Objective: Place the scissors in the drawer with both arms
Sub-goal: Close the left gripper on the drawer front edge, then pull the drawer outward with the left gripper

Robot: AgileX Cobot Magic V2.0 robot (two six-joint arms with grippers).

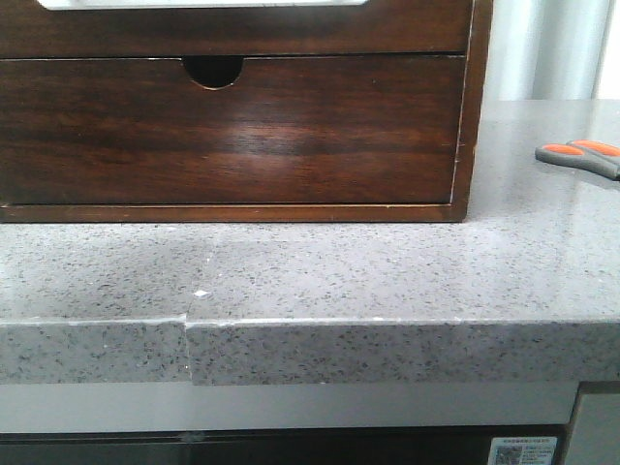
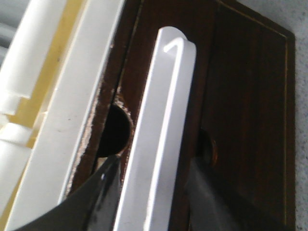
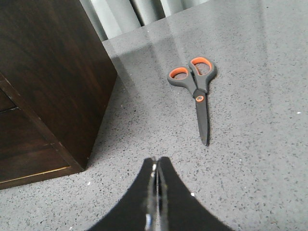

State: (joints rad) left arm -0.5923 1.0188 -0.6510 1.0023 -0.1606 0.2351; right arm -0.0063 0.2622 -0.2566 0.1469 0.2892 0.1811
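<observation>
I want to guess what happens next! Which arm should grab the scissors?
Probably the right one. Its end effector hovers shut near the scissors lying on the countertop, right of the cabinet.

A dark wooden cabinet (image 1: 232, 107) stands far left on the grey speckled counter (image 1: 320, 271), its lower drawer front (image 1: 228, 131) shut. At the far right edge lie the scissors (image 1: 581, 158), handles showing.
</observation>
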